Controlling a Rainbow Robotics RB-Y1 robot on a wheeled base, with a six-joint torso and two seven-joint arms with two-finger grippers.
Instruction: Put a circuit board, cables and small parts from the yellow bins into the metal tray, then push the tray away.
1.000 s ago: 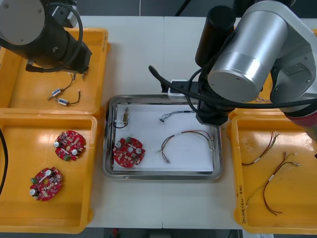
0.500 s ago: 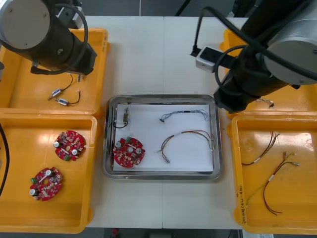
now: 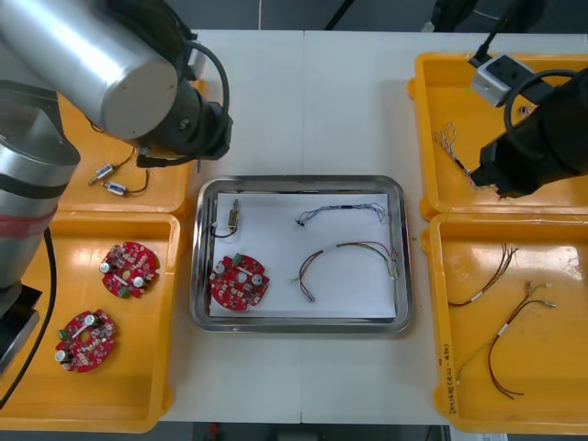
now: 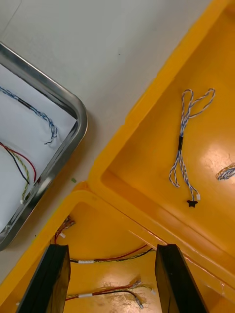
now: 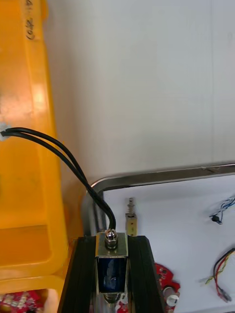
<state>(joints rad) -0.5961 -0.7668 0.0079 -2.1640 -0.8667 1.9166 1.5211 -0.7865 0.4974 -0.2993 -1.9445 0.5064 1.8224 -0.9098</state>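
Note:
The metal tray [image 3: 299,325] sits mid-table with a white inside. It holds a red circuit board [image 3: 239,280], a small metal part [image 3: 231,215], a blue and white cable [image 3: 341,212] and a red and yellow cable [image 3: 351,256]. My left gripper [image 5: 111,244] is shut on another small metal part [image 5: 111,257] with a black cable, over the tray's far-left corner [image 5: 98,188]. My right gripper [image 4: 112,254] is open with nothing in it, over the ridge between the two right bins, clear of the tray rim [image 4: 68,142].
The near left bin [image 3: 28,276] holds two circuit boards [image 3: 129,269]. The far left bin has small metal parts [image 3: 110,181]. Red and yellow cables [image 3: 510,317] lie in the near right bin. A blue and white cable [image 4: 183,142] lies in the far right bin [image 4: 161,117].
My right arm has drawn back from over the tray to the right bins. My left arm has swung from the far left bin toward the tray's far-left corner.

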